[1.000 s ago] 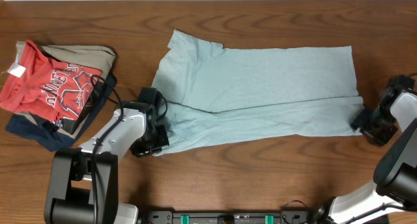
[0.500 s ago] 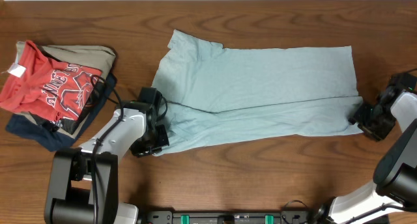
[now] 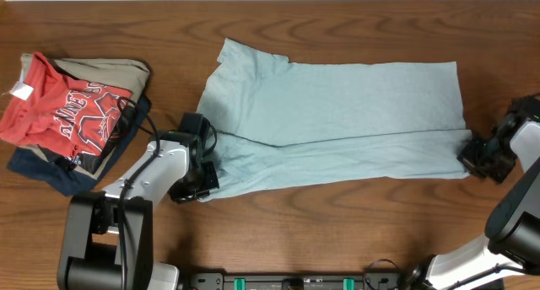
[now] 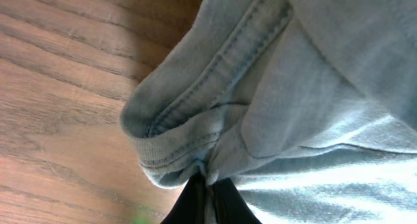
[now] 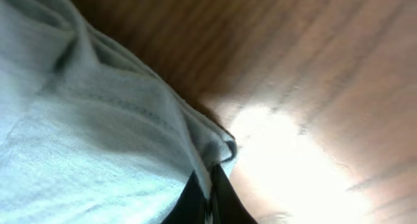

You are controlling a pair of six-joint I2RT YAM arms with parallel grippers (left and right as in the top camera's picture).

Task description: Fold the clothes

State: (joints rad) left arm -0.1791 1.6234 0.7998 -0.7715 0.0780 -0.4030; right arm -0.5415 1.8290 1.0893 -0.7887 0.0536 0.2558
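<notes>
Your one pale blue T-shirt (image 3: 337, 113) lies spread on the surface (image 3: 337, 231), left gripper (image 4: 208, 183) pinching its near left hem, right gripper (image 5: 210, 177) pinching the near right corner. One pile (image 3: 80, 130) of other garments, red shirt (image 3: 51, 104) on top, sits far left, well apart.

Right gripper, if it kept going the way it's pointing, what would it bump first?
The pale blue T-shirt. The right gripper is shut on its corner hem, so it would push deeper into that bunched cloth, probably with the table just beneath; depth is unclear.
</notes>
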